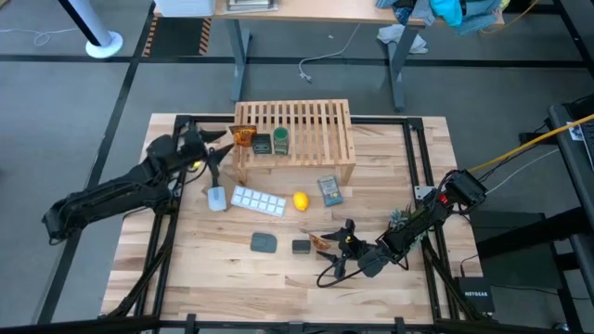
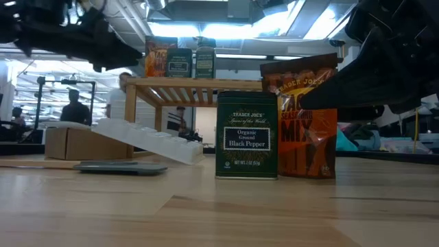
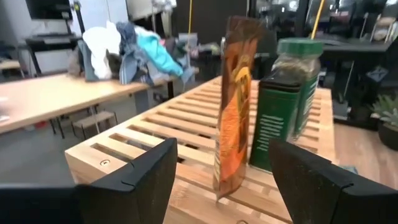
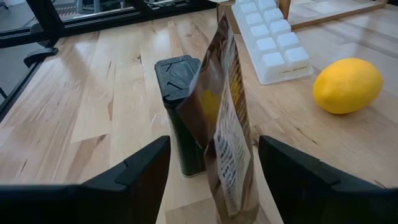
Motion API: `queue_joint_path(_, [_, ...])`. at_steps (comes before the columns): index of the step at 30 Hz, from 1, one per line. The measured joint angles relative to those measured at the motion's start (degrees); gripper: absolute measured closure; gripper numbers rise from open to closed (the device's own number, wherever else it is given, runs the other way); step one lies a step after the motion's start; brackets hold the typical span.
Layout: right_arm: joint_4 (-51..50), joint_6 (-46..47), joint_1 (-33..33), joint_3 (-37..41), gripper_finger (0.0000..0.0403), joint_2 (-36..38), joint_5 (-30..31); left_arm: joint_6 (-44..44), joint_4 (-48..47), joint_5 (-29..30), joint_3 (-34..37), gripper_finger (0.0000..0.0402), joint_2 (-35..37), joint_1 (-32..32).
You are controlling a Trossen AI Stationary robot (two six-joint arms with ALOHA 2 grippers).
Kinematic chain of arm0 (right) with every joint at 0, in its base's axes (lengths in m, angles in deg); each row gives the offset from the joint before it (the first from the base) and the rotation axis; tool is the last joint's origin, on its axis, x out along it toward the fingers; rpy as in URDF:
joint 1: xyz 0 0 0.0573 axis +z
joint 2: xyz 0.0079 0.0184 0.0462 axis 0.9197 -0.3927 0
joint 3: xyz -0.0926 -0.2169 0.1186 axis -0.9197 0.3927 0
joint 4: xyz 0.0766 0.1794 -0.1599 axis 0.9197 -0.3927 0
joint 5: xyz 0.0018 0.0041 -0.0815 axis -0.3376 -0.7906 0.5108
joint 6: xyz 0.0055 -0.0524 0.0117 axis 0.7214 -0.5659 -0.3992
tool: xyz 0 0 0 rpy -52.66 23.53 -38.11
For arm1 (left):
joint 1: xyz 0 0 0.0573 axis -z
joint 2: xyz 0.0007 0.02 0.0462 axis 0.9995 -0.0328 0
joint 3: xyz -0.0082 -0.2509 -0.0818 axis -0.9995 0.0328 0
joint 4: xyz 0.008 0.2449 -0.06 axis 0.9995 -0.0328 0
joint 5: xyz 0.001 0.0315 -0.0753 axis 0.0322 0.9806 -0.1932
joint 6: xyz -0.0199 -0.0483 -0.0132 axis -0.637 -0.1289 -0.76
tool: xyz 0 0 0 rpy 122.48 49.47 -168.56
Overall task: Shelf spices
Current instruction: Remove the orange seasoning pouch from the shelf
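overhead looks down; low view level (both share shelf (image 1: 295,130)).

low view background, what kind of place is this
Probably a robotics lab or workshop, not a kitchen: people stand among equipment under strip ceiling lights, and the high view shows desks and loose cables on a grey floor.

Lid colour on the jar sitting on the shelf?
Green; the jar lid shows best in the left wrist view.

Pale slatted shelf (image 1: 302,125) holds an orange packet (image 1: 243,136), dark-green box (image 1: 262,144) and green-lidded jar (image 1: 280,139) (yellow lemon (image 1: 301,200) lies nearby).
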Motion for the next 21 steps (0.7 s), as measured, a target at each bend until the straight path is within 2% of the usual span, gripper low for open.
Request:
queue_joint_path(8, [0.13,-0.01,0.0,0.0,0.0152,0.02,-0.04,0.09,3.6,-2.67,-6.28,0.0157,-14.84,-2.49])
queue_joint_path(13, [0.15,0.0,0.0,0.0,0.0152,0.02,-0.66,0.75,5.36,-5.06,-8.01,0.0171,-20.1,-2.49])
queue_joint_path(17, [0.39,0.0,0.0,0.0,0.0152,0.02,-1.92,3.28,5.22,-5.2,-8.04,0.0235,-20.29,-2.47])
queue_joint_path(21, [0.43,0.0,0.0,0.0,0.0152,0.02,-1.92,4.31,5.04,-5.19,-8.04,0.0342,-18.52,-2.47])
